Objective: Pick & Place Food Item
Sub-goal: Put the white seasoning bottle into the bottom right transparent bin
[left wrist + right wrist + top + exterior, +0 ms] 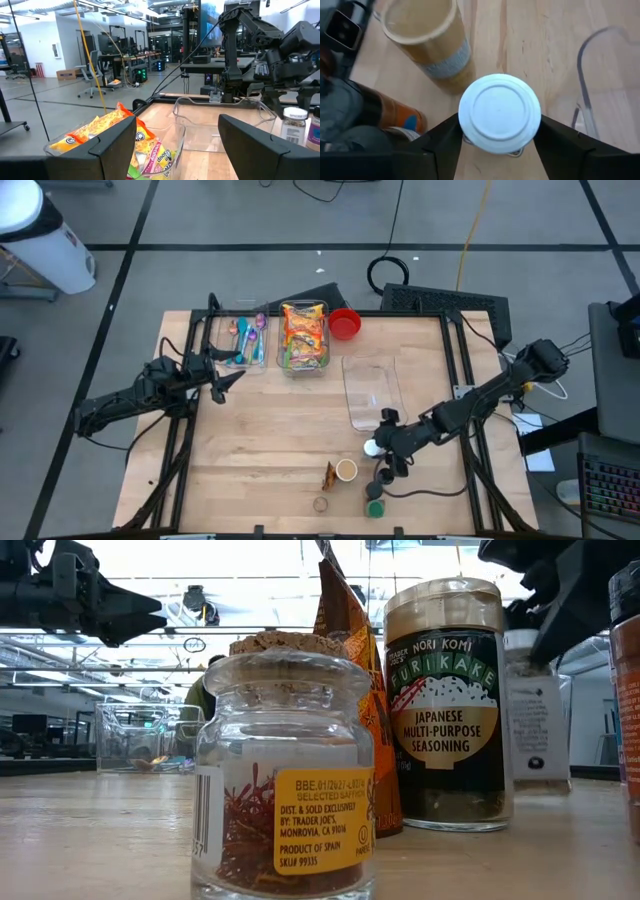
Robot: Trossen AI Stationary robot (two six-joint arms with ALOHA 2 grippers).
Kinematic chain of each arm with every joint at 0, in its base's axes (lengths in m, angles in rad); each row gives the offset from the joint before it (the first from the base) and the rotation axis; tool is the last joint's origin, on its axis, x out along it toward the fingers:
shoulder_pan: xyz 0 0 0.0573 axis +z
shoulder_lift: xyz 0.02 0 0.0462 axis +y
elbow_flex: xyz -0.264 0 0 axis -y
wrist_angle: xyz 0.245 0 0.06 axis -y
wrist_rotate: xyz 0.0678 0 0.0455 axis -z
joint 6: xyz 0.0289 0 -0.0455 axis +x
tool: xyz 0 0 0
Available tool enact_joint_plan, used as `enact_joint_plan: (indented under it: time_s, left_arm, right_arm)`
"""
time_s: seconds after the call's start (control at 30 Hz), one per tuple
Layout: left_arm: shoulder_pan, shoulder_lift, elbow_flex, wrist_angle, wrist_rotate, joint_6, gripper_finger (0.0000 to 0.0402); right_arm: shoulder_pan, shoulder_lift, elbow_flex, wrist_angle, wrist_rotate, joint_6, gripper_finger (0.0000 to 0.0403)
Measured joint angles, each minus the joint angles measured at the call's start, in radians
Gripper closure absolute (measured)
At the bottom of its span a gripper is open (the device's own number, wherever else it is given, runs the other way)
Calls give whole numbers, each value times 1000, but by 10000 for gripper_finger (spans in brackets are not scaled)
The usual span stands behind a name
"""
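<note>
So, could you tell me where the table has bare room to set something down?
Bare wood spans the table's middle and near-left, between the snack bin and the seasoning jars. The near-right is crowded: jars cluster around the right hand. The far edge holds bins.

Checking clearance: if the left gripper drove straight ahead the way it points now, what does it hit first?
Probably the empty clear container, straight ahead between the open left gripper's fingers; the snack-packet bin sits just off to one side. Depth is unclear.

Pale, matt wood grain across the table (280, 430). Clear glossy glass on the saffron jar (285, 780), rough cork stopper (287, 643) on top. Smooth white plastic lid (500, 111) between matt black fingers (437, 145). Transparent plastic bin (372, 392), shiny.
</note>
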Motion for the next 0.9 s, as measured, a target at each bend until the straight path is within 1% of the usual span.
enact_joint_plan:
  time_s: [0.37,0.47,0.6,0.77,0.9]
  left_arm:
    - [0,0,0,0,0,0,119]
    - [0,0,0,0,0,0,119]
    - [0,0,0,0,0,0,119]
    - [0,0,0,0,0,0,119]
    - [0,0,0,0,0,0,119]
  right_arm:
    - [0,-14,1,14,2,-7,202]
    - [0,-41,16,19,3,-11,212]
    - [0,-108,29,20,10,-1,213]
    - [-6,-220,33,20,124,7,213]
    - [-46,-313,33,15,215,12,213]
